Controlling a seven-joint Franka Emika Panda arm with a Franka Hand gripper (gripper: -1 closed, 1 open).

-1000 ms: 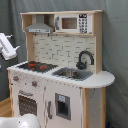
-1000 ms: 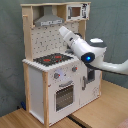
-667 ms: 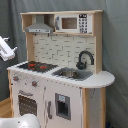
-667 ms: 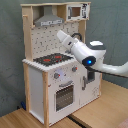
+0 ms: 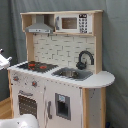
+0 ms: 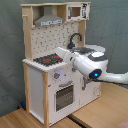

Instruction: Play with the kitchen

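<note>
The kitchen (image 5: pixel 60 70) stands upright against a grey curtain, on a wood floor in the second exterior view, with its hob (image 6: pixel 49 60), sink (image 5: pixel 72 74), faucet (image 5: pixel 85 59), oven door (image 6: pixel 65 95), hood (image 5: pixel 40 27) and microwave (image 5: pixel 72 23) all in plain sight. The arm (image 6: pixel 90 62) reaches in from the second exterior view's right, its white body lying across the kitchen's counter and hiding the sink there. The gripper (image 5: pixel 3 60) shows only as a white sliver at the first exterior view's left edge, just beside the hob end of the kitchen; whether the jaws are spread or pressed together cannot be told. The kitchen therefore lies beside the jaws rather than between them, and contact cannot be confirmed. The main risk, as a judgement, is the arm's bulk: hanging so close over the counter, a careless sweep could knock the faucet or shove the whole light kitchen. A second risk is a blind approach to the knobs (image 6: pixel 56 76) below the hob, where a misjudged push could jam the fingers against the front panel.
</note>
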